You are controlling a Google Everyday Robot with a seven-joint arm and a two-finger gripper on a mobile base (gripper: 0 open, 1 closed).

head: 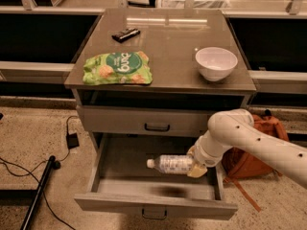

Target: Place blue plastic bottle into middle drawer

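Note:
The blue plastic bottle (pixel 171 164) is clear with a white cap pointing left and lies sideways, held low inside the open middle drawer (pixel 153 206). My gripper (pixel 195 166) is shut on the bottle's base end, at the right side of the drawer cavity, with my white arm (pixel 249 140) reaching in from the right. The drawer is pulled far out, its dark loop handle at the front. The shallower drawer (pixel 153 122) above it is closed.
On the cabinet top lie a green snack bag (pixel 118 68), a small dark bar (pixel 125 34) and a white bowl (pixel 216 63). An orange backpack (pixel 254 157) sits on the floor to the right. Cables and a black pole (pixel 41 188) lie to the left.

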